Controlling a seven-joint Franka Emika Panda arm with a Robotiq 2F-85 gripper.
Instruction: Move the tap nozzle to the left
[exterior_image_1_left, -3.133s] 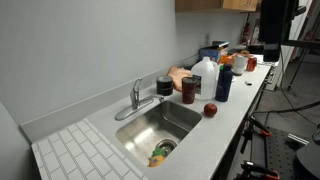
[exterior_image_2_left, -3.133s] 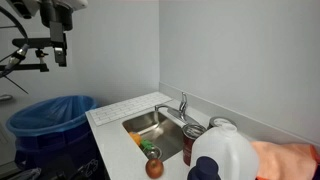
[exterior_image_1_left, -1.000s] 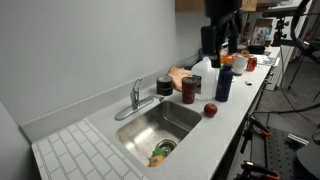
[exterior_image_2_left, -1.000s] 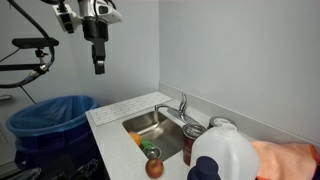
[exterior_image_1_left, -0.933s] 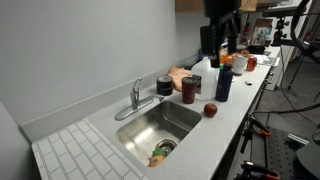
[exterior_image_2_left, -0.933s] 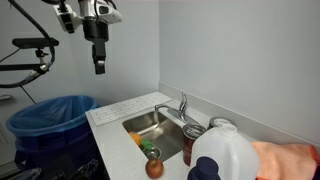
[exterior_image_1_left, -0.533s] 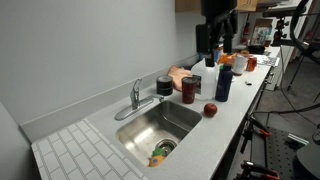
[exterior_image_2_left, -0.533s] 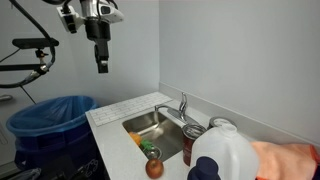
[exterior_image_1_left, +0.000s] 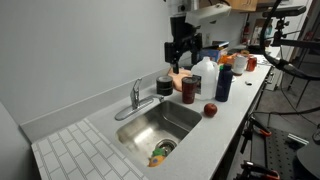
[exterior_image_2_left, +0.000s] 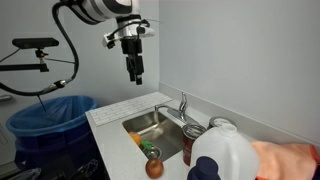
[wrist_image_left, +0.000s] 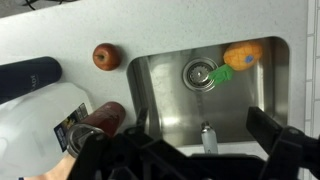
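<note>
The tap nozzle is a thin chrome spout that reaches from its upright base over the back left of the steel sink. It also shows in an exterior view. In the wrist view only its tip shows, at the bottom edge between my fingers. My gripper hangs open and empty in the air above the counter, to the right of the tap and well above it. It shows in an exterior view and the wrist view.
Beside the sink stand a red can, a dark blue bottle, a white milk jug and a red apple. An orange and green item lies in the basin near the drain. A blue bin stands beside the counter.
My arm has swung in from the front side of the counter toward the sink and tap. The tap nozzle has not moved.
</note>
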